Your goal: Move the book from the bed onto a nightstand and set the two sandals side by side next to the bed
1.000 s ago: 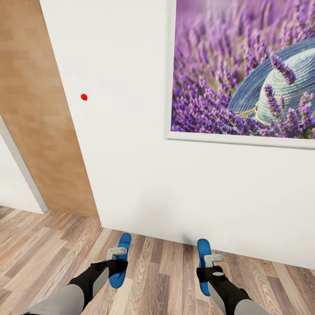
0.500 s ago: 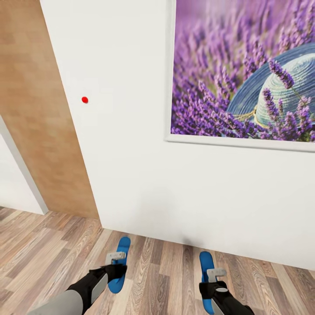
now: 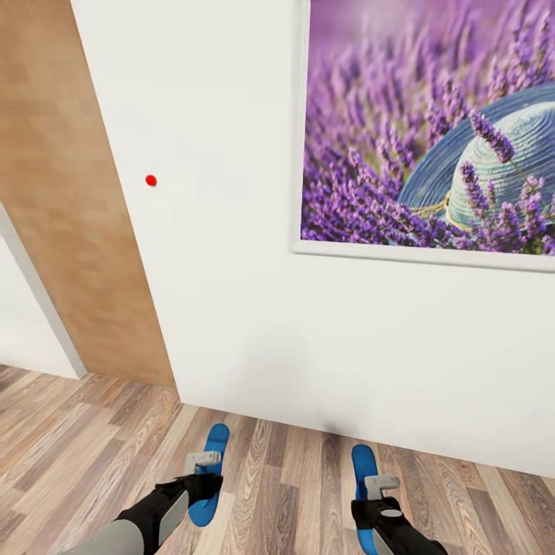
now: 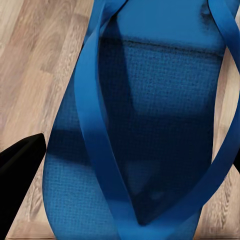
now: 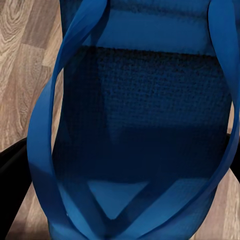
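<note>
Two blue sandals, one per arm, carried toward the bed, which is out of sight. The left sandal (image 3: 210, 472) sits in the left gripper (image 3: 203, 464), heel pointing at the wall (image 3: 231, 308); the right sandal (image 3: 363, 493) sits likewise in the right gripper (image 3: 379, 489), well apart from its mate and roughly parallel to it. Both hang above the floor (image 3: 285, 478), just short of the wall's foot. In the left wrist view the sandal (image 4: 145, 125) lies close before the camera, straps uppermost, with a dark finger (image 4: 20, 175) at its edge; the right wrist view gives the same picture of the other sandal (image 5: 140, 125). Each pair of jaws appears clenched on its sandal's sole, with a dark finger seen at the sole's edge, beside the straps. On the wall, a lavender picture (image 3: 432, 131) hangs above the right sandal, a small red dot (image 3: 151, 180) lies beside the picture on the left-arm side, and a wooden panel (image 3: 69, 193) stands beyond the dot. Judged step: transport of the sandals, placement not yet made; the book remains to be dealt with. The next move calls for turning the base away from the wall to find the bed, then lowering both sandals to the floor beside it, close together and aligned.
</note>
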### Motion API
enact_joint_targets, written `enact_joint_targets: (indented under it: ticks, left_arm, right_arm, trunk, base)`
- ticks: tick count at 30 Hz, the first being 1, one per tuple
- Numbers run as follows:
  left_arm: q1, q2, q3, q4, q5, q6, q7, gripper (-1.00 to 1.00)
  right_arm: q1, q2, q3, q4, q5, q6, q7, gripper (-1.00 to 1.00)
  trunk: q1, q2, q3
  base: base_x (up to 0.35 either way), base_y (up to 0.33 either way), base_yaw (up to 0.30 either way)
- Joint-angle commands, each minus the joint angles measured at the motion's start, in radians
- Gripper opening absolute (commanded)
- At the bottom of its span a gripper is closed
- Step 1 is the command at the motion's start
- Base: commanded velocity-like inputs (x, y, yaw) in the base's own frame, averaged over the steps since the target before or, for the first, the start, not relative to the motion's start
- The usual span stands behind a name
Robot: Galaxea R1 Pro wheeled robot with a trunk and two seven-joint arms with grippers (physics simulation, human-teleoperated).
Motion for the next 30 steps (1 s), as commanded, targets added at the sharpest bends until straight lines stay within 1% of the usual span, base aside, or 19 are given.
enact_joint_targets:
  ticks: [1,4,6,11,20,30]
  left_arm:
    - [0.005,0.001,-0.01,-0.002,0.008,0.005,0.008,-1.0]
    - [0.039,0.003,-0.01,-0.003,0.009,-0.006,0.008,-1.0]
    - [0.047,0.003,-0.01,-0.003,0.009,-0.01,0.008,-1.0]
    - [0.058,0.005,-0.01,-0.002,0.008,-0.017,0.007,-1.0]
    - [0.062,0.006,-0.01,-0.003,0.008,-0.02,0.006,-1.0]
    - [0.062,0.008,-0.011,-0.003,0.009,-0.03,0.0,-1.0]
  right_arm:
    - [0.0,-0.001,0.008,-0.002,0.0,0.008,-0.007,-1.0]
    - [0.0,0.0,0.009,-0.002,0.0,0.008,-0.007,-1.0]
    - [0.0,0.0,0.01,-0.002,0.0,0.008,-0.007,-1.0]
    - [0.0,0.0,0.01,-0.002,0.0,0.008,-0.007,-1.0]
    - [0.0,0.0,0.011,-0.002,0.001,0.008,-0.006,-1.0]
    - [0.0,0.0,0.011,-0.003,0.001,0.008,-0.006,-1.0]
  trunk:
    - [-0.004,0.006,0.002]
    - [-0.015,0.027,0.011]
    - [-0.023,0.041,0.018]
    - [-0.042,0.076,0.033]
    - [-0.077,0.139,0.061]
    - [-0.077,0.139,0.061]
  base:
    - [0.0,0.0,0.0]
    - [0.0,0.0,0.0]
    - [0.0,0.0,0.0]
    - [0.0,0.0,0.0]
    - [0.0,0.0,0.0]
    - [0.0,0.0,0.0]
